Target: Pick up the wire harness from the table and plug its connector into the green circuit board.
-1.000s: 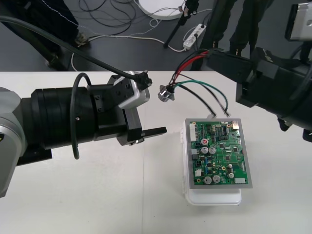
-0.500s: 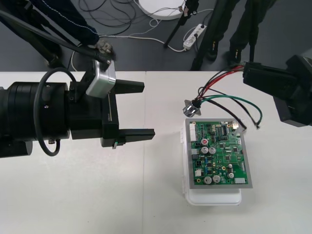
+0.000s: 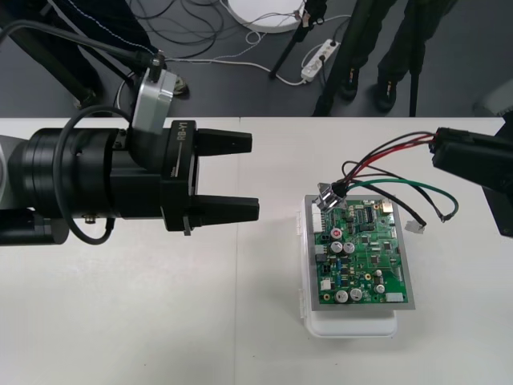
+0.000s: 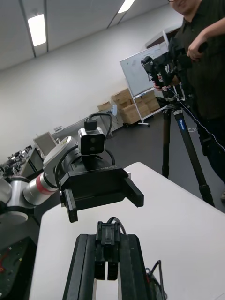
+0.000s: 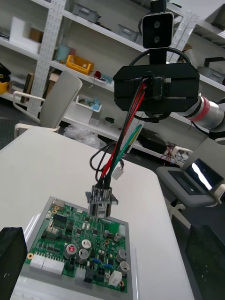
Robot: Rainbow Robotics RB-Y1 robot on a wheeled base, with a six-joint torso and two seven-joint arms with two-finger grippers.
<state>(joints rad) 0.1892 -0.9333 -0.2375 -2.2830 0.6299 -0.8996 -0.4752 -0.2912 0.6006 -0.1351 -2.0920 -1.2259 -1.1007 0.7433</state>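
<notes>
Wire harness (image 3: pixel 381 161): thin strands (image 3: pixel 394 184), round metal socket (image 3: pixel 328 196).

Left tool (image 3: pixel 253 176) held level, spread wide — right tool (image 3: pixel 439 149) at the right side, pinched closed.

The socket (image 3: pixel 327 195) gleams metallic; the left gripper (image 3: pixel 255 176) is matt black.

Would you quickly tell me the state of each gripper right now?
Left gripper: open, holding nothing.
Right gripper: closed on the harness.
</notes>
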